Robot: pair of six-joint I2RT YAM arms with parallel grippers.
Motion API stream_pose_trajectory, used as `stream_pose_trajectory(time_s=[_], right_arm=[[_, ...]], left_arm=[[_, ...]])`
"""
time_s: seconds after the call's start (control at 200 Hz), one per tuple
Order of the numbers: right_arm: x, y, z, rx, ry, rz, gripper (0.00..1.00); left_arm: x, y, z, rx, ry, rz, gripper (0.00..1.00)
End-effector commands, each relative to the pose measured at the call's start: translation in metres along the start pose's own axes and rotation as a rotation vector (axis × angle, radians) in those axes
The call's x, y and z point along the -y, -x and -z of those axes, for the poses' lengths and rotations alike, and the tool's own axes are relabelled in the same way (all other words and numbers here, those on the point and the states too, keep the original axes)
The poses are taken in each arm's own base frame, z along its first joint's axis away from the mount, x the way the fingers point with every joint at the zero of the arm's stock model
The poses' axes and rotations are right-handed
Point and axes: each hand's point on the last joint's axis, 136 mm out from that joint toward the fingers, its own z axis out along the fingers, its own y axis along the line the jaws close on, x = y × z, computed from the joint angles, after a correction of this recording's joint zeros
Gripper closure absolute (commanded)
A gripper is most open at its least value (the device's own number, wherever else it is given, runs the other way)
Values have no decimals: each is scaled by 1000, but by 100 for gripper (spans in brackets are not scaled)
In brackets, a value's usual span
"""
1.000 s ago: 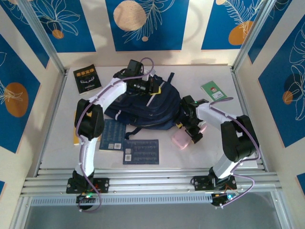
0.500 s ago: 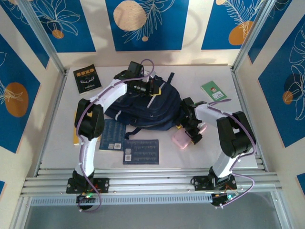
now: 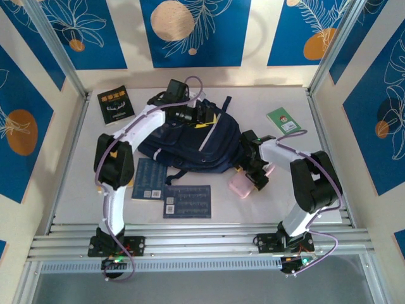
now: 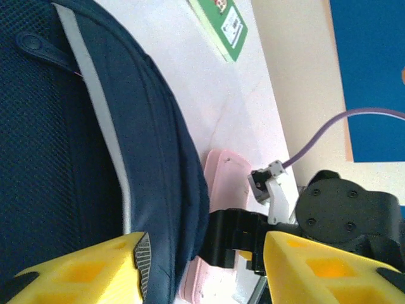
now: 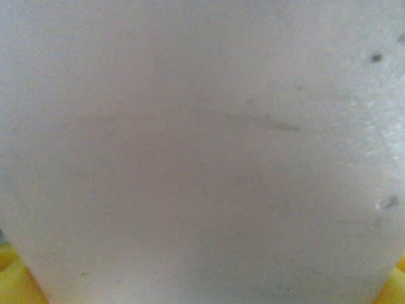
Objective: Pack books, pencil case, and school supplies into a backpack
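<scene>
**A:** Where's the backpack (image 3: 190,142)?
**B:** Mid-table: slumped navy fabric, a mesh panel, a pale grey stripe. The left gripper (image 4: 202,239) hangs over its edge, yellow fingers spread, holding nothing.
**A:** Books?
**B:** Two flat dark blue paperbacks (image 3: 187,201) with white print and barcodes lie just in front. The black book (image 3: 115,105) lies far left (yellow title, unreadable).
**A:** The pencil case (image 3: 239,185)?
**B:** Hard, pink, rounded, touching the bag's right side. The right gripper (image 3: 258,177) straddles it; clamped or not, I cannot tell.
**A:** And the green booklet (image 3: 283,120)?
**B:** Flat, far right.
</scene>
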Motion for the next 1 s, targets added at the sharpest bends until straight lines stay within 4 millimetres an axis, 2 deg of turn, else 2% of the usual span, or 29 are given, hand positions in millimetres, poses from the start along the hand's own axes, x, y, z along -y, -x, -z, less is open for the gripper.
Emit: stream_pose_trajectory(time_s=[0.0, 0.105, 0.22, 0.405, 0.51, 0.63, 0.995], right_arm=[[-8, 2, 36, 114, 21, 150, 19], [-24, -6, 61, 177, 108, 301, 19], [-47, -22, 93, 237, 249, 514, 19], [-71, -54, 130, 291, 418, 778, 21], [-78, -67, 138, 279, 483, 838, 21], [-85, -78, 143, 267, 537, 879, 21], [-92, -81, 149, 270, 570, 888, 21]], left_arm=[[23, -9, 26, 35, 7, -23, 47], [27, -20, 34, 48, -1, 5, 44], [36, -29, 40, 49, -50, 39, 37], [61, -24, 40, 77, -199, 104, 32], [75, -29, 32, 58, -256, 89, 32], [83, -39, 22, 30, -270, 56, 31], [70, -58, -4, -27, -245, 70, 35]])
